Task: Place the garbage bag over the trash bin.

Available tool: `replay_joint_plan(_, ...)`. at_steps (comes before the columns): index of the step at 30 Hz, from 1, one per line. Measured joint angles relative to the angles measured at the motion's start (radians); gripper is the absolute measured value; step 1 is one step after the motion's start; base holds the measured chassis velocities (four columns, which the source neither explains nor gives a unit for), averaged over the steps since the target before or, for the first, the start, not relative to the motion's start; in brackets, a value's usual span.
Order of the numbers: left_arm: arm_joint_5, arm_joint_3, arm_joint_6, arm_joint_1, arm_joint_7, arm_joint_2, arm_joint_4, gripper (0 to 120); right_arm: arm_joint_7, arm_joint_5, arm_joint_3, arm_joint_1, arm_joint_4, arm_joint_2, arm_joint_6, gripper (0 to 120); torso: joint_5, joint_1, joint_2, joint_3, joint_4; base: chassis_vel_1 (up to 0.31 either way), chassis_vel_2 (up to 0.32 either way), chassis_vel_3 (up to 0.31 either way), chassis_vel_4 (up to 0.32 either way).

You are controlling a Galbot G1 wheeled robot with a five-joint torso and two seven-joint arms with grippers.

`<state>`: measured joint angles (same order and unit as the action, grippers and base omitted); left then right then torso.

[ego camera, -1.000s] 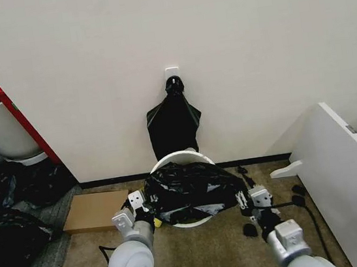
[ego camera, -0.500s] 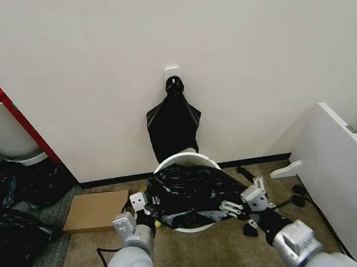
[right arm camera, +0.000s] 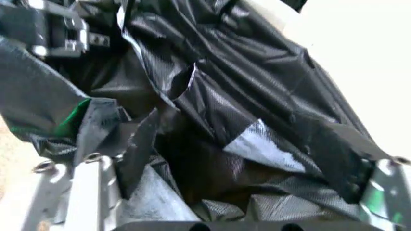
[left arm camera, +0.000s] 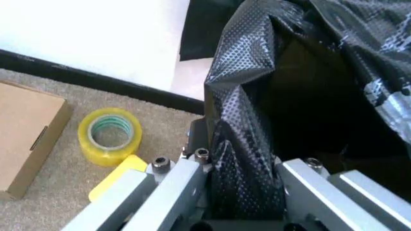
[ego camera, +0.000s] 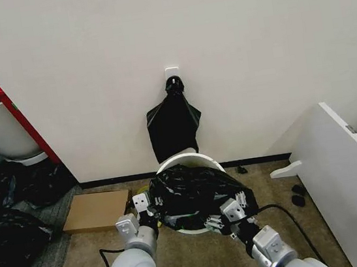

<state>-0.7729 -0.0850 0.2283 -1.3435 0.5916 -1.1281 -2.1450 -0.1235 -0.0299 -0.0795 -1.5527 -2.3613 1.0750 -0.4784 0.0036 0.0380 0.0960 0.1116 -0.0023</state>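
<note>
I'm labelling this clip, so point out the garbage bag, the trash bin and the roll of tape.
garbage bag point(ego camera: 195, 187), head view, crinkled top.
trash bin point(ego camera: 180, 159), head view, far rim.
yellow tape roll point(left arm camera: 109, 135), left wrist view, its side.

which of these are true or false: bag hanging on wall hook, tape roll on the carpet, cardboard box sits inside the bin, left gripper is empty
1. A black bag hangs from a wall hook: true.
2. A yellow tape roll lies on the carpet: true.
3. The cardboard box sits inside the trash bin: false, it lies on the floor beside it.
4. The left gripper is empty: false, garbage bag film sits between its fingers.
</note>
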Motion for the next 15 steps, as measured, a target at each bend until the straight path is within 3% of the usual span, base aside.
replay_joint_plan(3,0.0,0.0,0.0,-0.001,0.001,0.0,0.0,2,-0.001,-0.017,0.008,0.006,0.013,0.001,-0.001,74,0.0,0.0,0.0,0.0,0.0,0.0,0.0,0.0,0.0)
replay_joint_plan(15,0.001,0.007,0.0,-0.003,0.003,0.0,0.001,2,0.008,-0.13,0.047,0.026,0.071,0.013,0.035,34,0.0,0.0,0.0,0.0,0.0,0.0,0.0,0.0,0.0)
